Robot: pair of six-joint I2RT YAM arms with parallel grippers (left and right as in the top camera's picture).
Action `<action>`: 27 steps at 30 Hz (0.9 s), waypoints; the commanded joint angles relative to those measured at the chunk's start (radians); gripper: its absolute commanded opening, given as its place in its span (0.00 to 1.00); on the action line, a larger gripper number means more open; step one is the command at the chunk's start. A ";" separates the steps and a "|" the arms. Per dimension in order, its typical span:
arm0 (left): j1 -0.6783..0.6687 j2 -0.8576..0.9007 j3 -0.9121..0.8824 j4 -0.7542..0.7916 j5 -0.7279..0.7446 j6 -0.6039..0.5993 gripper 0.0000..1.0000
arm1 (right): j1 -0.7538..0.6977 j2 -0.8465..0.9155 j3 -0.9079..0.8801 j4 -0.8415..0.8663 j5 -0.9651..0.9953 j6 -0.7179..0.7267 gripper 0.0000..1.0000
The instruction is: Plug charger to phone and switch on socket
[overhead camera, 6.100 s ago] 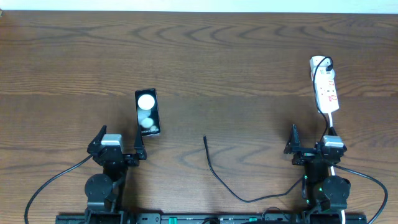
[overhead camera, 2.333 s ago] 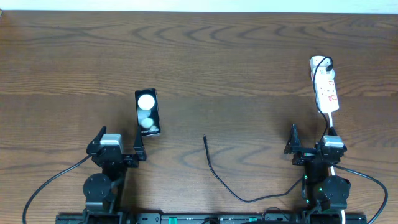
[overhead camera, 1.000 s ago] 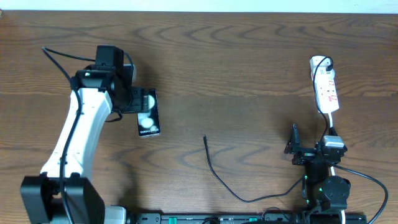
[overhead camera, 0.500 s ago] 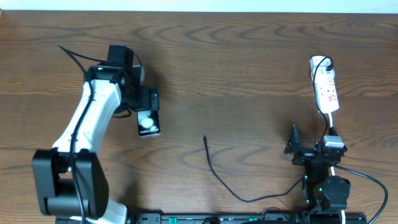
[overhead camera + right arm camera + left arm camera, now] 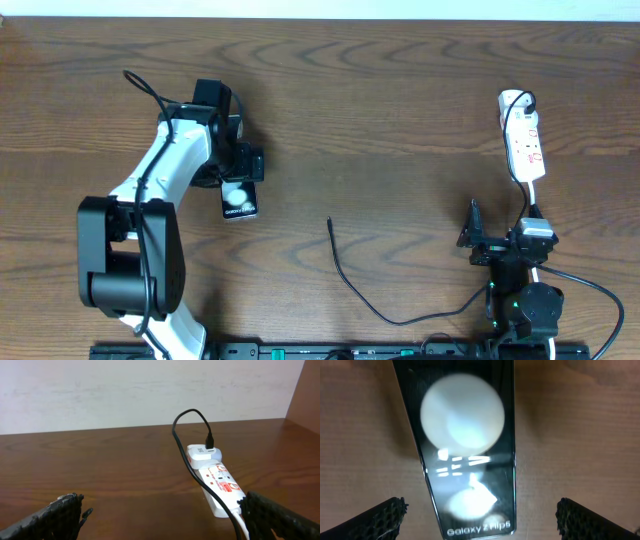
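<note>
My left hand [image 5: 481, 519] hangs spread wide over the phone [image 5: 462, 435], which lies between its fingertips, ungripped. My right hand [image 5: 170, 517] gapes wide too, empty — the socket [image 5: 217, 482] lies ahead of it, the charger [image 5: 350, 285] off to its left on the bench [image 5: 400, 100].

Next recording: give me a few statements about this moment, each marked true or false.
1. The left tool hovers over the phone, jaws open. True.
2. The charger is plugged into the phone. False: its tip lies on the table, apart from the phone, to the phone's right in the overhead view.
3. The right tool grips the power strip. False: it is open, holds nothing and sits apart from the strip.
4. A white adapter with a black cable sits in the strip's far end. True.
</note>
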 commanded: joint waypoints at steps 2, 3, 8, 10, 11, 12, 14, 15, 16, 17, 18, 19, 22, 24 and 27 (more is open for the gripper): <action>0.000 0.019 -0.008 0.017 -0.016 -0.009 0.98 | 0.010 -0.005 -0.001 -0.003 0.008 0.013 0.99; 0.000 0.019 -0.008 0.022 -0.016 -0.009 0.98 | 0.010 -0.005 -0.001 -0.003 0.008 0.013 0.99; -0.001 0.019 -0.011 0.064 -0.024 -0.009 0.98 | 0.010 -0.005 -0.001 -0.003 0.008 0.013 0.99; -0.001 0.019 -0.013 0.073 -0.045 -0.010 0.98 | 0.010 -0.005 -0.001 -0.003 0.008 0.013 0.99; -0.001 0.019 -0.015 0.076 -0.051 -0.010 0.98 | 0.010 -0.005 -0.001 -0.003 0.008 0.013 0.99; 0.000 0.019 -0.017 0.079 -0.051 -0.011 0.98 | 0.010 -0.005 -0.001 -0.003 0.008 0.013 0.99; -0.001 0.020 -0.025 0.083 -0.056 -0.033 0.98 | 0.010 -0.005 -0.001 -0.003 0.008 0.013 0.99; -0.001 0.020 -0.030 0.087 -0.062 -0.049 0.98 | 0.010 -0.005 -0.001 -0.003 0.008 0.013 0.99; -0.001 0.020 -0.038 0.095 -0.062 -0.061 0.98 | 0.010 -0.005 -0.001 -0.003 0.008 0.013 0.99; -0.001 0.020 -0.047 0.105 -0.061 -0.067 0.98 | 0.010 -0.005 -0.001 -0.003 0.008 0.013 0.99; -0.001 0.020 -0.056 0.117 -0.061 -0.069 0.98 | 0.010 -0.005 -0.001 -0.003 0.008 0.013 0.99; -0.001 0.020 -0.066 0.129 -0.061 -0.069 0.98 | 0.010 -0.005 -0.001 -0.003 0.008 0.013 0.99; -0.001 0.020 -0.087 0.149 -0.061 -0.069 0.98 | 0.010 -0.005 -0.001 -0.003 0.008 0.013 0.99; -0.001 0.020 -0.089 0.150 -0.061 -0.069 0.98 | 0.010 -0.005 -0.001 -0.003 0.008 0.013 0.99; -0.001 0.020 -0.089 0.154 -0.061 -0.069 0.98 | 0.010 -0.005 -0.001 -0.003 0.008 0.013 0.99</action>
